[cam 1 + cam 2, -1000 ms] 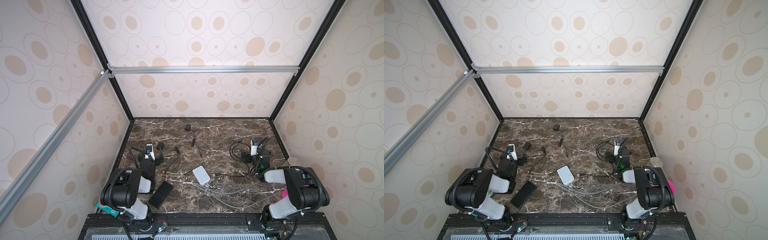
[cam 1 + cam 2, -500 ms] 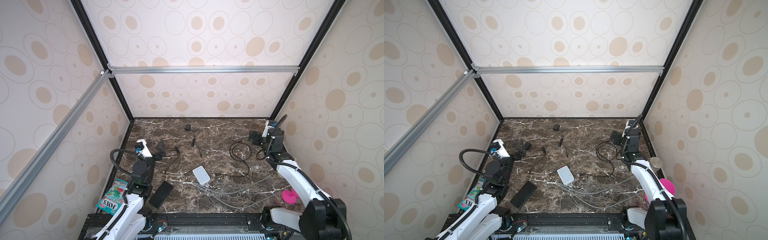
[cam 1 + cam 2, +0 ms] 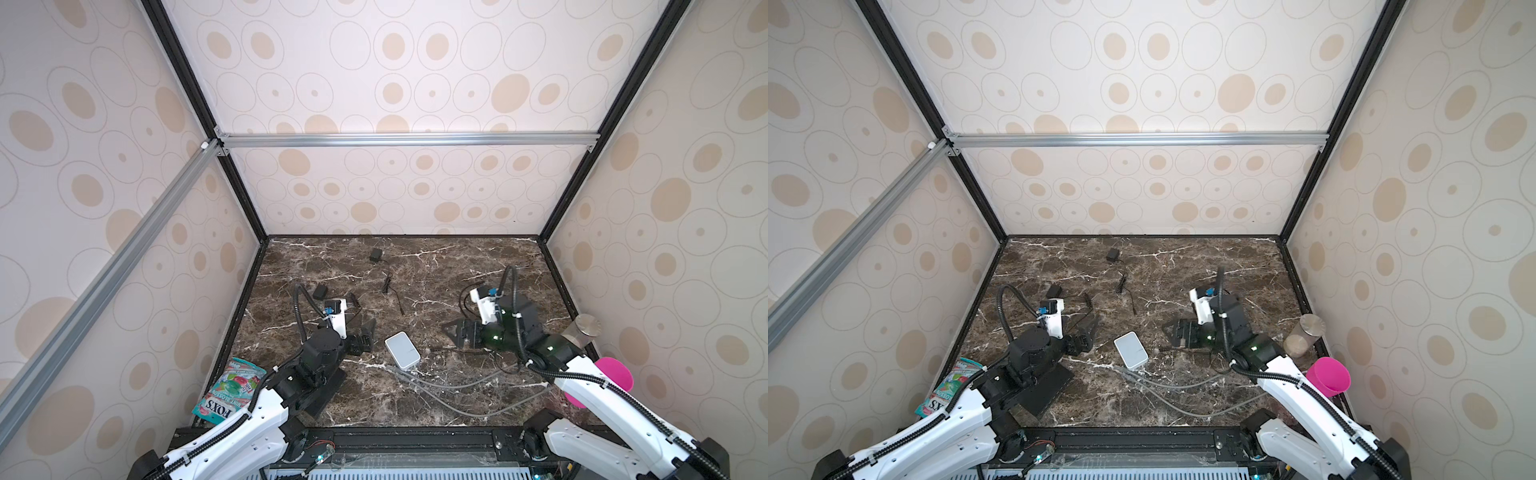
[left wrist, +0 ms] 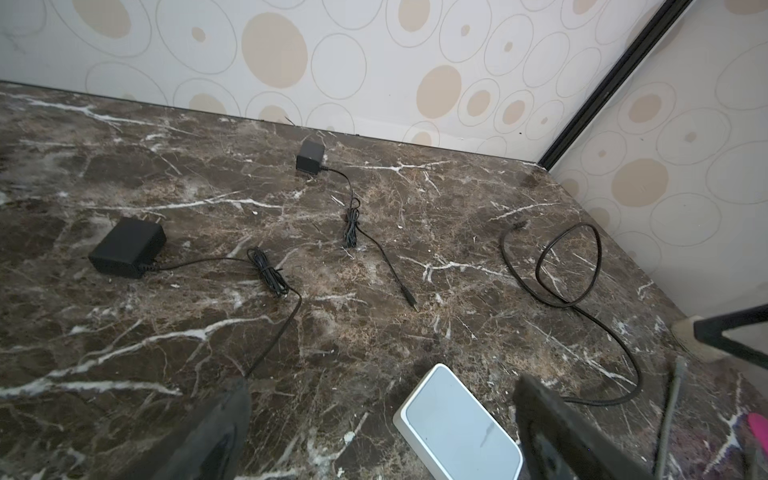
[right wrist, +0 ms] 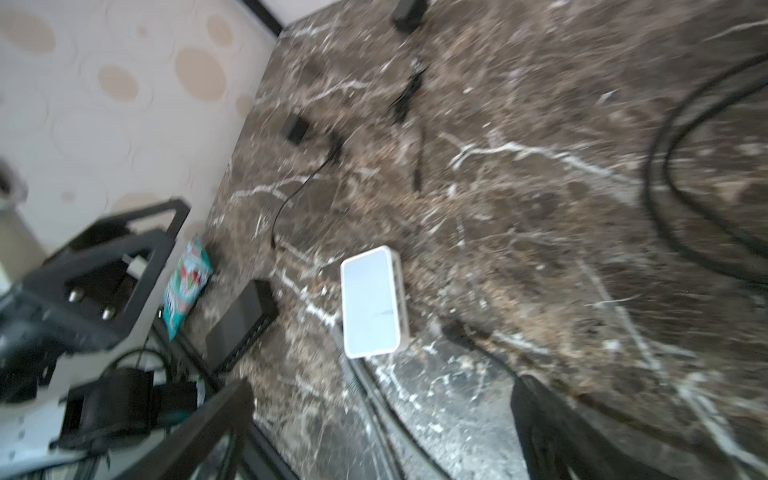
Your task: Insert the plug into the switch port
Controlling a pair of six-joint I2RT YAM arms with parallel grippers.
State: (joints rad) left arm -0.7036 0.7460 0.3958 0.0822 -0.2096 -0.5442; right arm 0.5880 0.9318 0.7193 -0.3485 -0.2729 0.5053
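Observation:
The white switch (image 3: 402, 350) (image 3: 1130, 350) lies flat mid-table, with two grey cables (image 3: 436, 384) running from its near end. A black cable's plug (image 5: 455, 330) rests on the marble just beside the switch (image 5: 370, 299); its loop (image 4: 569, 266) lies farther back right. My left gripper (image 3: 365, 334) (image 4: 382, 384) hovers open just left of the switch (image 4: 453, 424), holding nothing. My right gripper (image 3: 455, 336) (image 5: 382, 386) is open to the switch's right, above the black cable, also empty. The ports themselves are not visible.
Two black power adapters (image 4: 126, 247) (image 4: 309, 156) with thin leads lie at the back left. A flat black box (image 5: 243, 320) and a candy bag (image 3: 230, 390) sit front left. A pink cup (image 3: 1327, 376) and a metal-lidded jar (image 3: 1304, 332) stand by the right wall.
Both arms unfolded from their tucked poses, reached out, then swung inward and up toward the switch. Both grippers stayed open and nothing on the table moved.

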